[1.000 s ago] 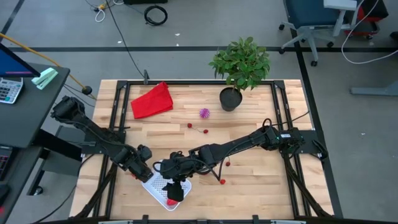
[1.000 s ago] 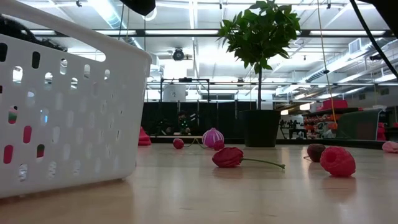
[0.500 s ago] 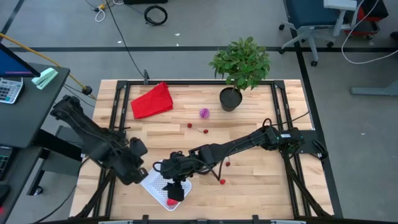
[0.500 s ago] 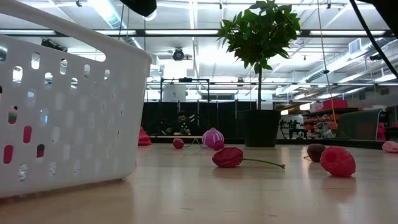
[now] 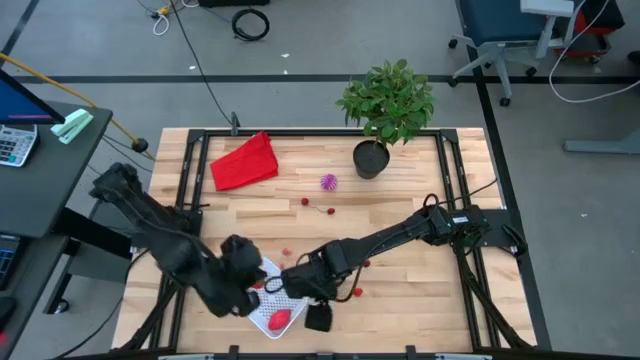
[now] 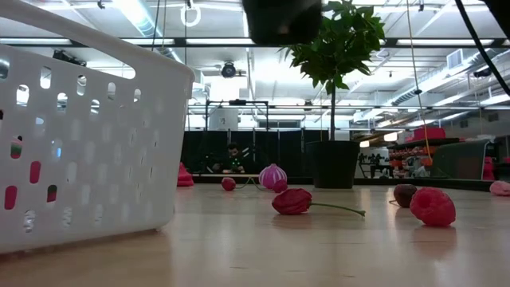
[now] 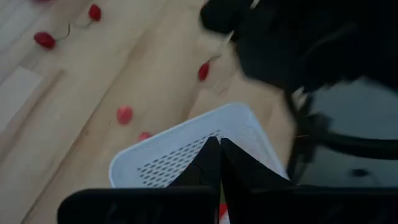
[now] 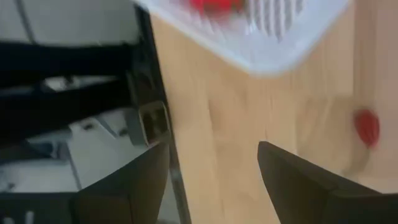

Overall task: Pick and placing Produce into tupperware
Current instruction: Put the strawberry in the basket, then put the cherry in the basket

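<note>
The white tupperware [image 5: 256, 306] sits near the table's near edge, with a red fruit piece [image 5: 279, 320] lying inside it. A smaller red piece [image 5: 270, 285] shows inside its outline, beside my left gripper [image 5: 243, 286]. That gripper is shut and stands over the container's left part; its fingers meet above the mesh bottom [image 7: 180, 158]. My right gripper [image 5: 318, 318] is open, just right of the container near the table's edge. Loose red pieces [image 5: 357, 292] and the spiky purple ball [image 5: 328, 182] lie on the wood. My left gripper has its shut fingers [image 7: 211, 162] over the tupperware from above. They touch neither its wall nor the red piece below them.
A red cloth [image 5: 244, 161] lies at the far left and a potted plant [image 5: 372, 158] stands at the far middle. More red pieces lie mid-table [image 5: 305, 201] [image 5: 367, 263] [image 5: 288, 253]. In the low view a stemmed cherry [image 6: 293, 201] and a raspberry-like piece [image 6: 433, 206] lie right of the container wall [image 6: 80, 143].
My right gripper has drawn back from above the container toward the table's right and near edge, uncovering the red fruit piece inside. My left gripper has swung from the container's left rim outward, then toward the right and near, and now stands over the container.
</note>
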Motion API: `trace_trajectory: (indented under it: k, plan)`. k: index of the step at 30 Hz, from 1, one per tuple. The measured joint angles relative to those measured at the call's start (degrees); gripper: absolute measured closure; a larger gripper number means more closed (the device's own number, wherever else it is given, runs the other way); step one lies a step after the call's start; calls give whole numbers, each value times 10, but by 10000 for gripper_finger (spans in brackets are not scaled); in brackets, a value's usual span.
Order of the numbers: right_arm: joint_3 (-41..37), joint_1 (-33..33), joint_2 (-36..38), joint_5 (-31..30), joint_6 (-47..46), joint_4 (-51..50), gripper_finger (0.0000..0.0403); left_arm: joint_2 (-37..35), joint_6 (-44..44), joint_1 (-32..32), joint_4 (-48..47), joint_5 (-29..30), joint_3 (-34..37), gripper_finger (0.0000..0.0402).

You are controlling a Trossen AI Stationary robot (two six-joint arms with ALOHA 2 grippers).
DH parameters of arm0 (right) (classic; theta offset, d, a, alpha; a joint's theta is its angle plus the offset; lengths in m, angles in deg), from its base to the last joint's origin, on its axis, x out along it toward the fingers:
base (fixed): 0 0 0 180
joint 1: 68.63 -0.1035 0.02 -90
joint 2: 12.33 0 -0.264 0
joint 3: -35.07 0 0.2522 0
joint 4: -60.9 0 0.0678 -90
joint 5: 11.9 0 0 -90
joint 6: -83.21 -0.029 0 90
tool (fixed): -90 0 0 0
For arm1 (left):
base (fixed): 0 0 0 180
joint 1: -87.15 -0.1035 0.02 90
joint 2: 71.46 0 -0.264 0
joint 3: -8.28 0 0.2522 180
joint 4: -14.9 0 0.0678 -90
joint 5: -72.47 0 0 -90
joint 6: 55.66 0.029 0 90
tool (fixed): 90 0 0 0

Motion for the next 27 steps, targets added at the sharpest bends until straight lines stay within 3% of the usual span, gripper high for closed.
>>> trace_trajectory:
  k: [10, 17, 23, 27]
  plan:
    - [0, -28, 0, -60, 3, -67, 148, 131, 25, -30, 61, -113, 0, 389]
    - [0, -47, 0, -94, 0, -153, 148, 169, 39, -35, 152, -135, 1, 361]
    - [-12, -66, 1, -98, 2, -151, 148, 182, 36, -40, 155, -141, 1, 335]
    - [-41, -77, 1, -139, 3, -153, 148, 175, 37, -43, 156, -141, 1, 326]
